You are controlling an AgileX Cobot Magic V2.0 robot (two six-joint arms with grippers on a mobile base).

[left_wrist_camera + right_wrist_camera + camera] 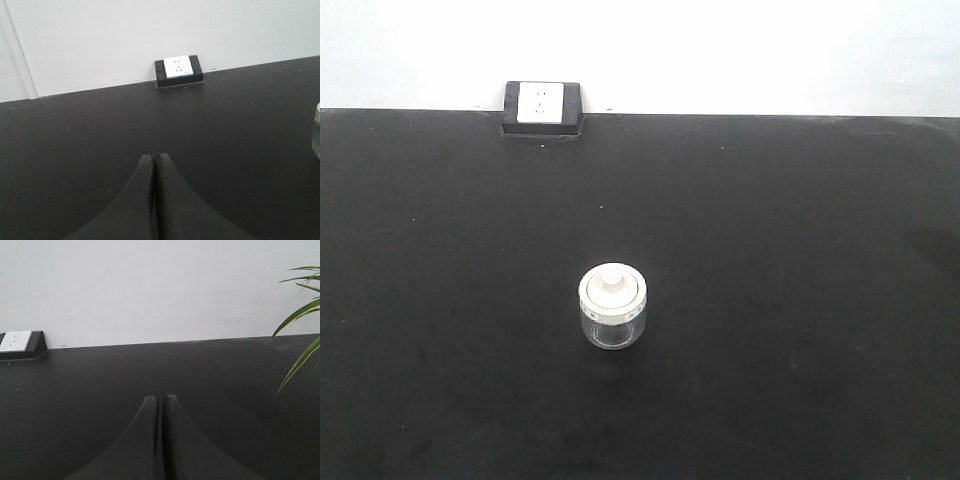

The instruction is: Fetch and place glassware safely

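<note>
The glassware [612,309], a small squat clear jar with a cream-white knobbed lid, stands upright near the middle of the black table [800,300]. A sliver of the jar [316,132] shows at the right edge of the left wrist view. My left gripper [154,157] is shut with nothing between its fingers, low over the table and to the jar's left. My right gripper [160,398] is shut and empty too; the jar is out of its view. Neither gripper appears in the exterior view.
A white power socket in a black housing [542,107] sits at the table's back edge against the white wall; this socket [178,70] also shows ahead of the left gripper. Green plant leaves [300,315] hang in at the right.
</note>
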